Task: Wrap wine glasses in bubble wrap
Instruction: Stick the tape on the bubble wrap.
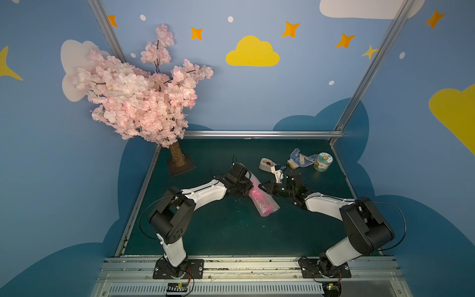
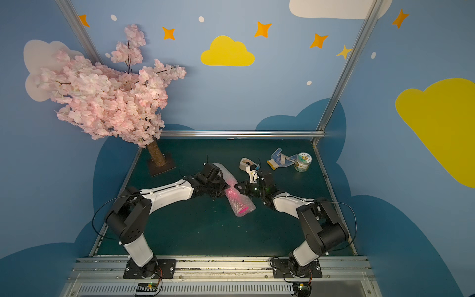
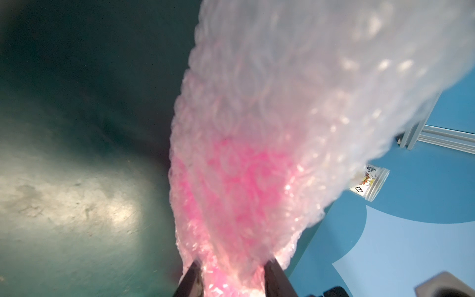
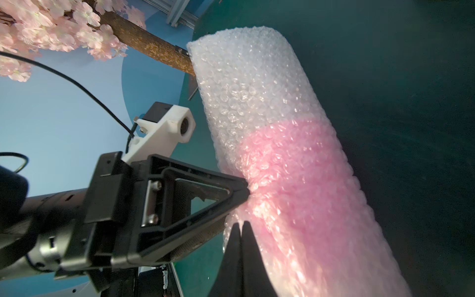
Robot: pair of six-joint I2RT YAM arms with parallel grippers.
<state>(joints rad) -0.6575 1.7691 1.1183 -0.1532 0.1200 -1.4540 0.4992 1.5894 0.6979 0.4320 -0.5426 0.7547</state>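
Note:
The bubble wrap point(image 1: 267, 205) point(image 2: 241, 205) lies on the green table as a long roll, with the hot-pink wine glass point(image 1: 257, 196) point(image 2: 232, 193) showing through it. In both wrist views the pink point(image 3: 239, 192) point(image 4: 303, 180) fills only one part of the roll point(image 3: 282, 90) point(image 4: 246, 84). My left gripper point(image 1: 247, 189) point(image 2: 224, 187) point(image 3: 234, 267) is shut on the roll at its pink part, and one finger point(image 4: 231, 190) dents the wrap. My right gripper point(image 1: 261, 185) point(image 2: 237, 185) point(image 4: 241, 223) is shut, its tips touching the roll's opposite side.
A beige tape dispenser point(image 1: 266, 163), a blue dotted glove point(image 1: 299, 158) and a small labelled tub point(image 1: 323, 162) point(image 3: 370, 183) sit at the back right. A blossom tree on a square base point(image 1: 180, 164) stands at the back left. Metal rails border the table.

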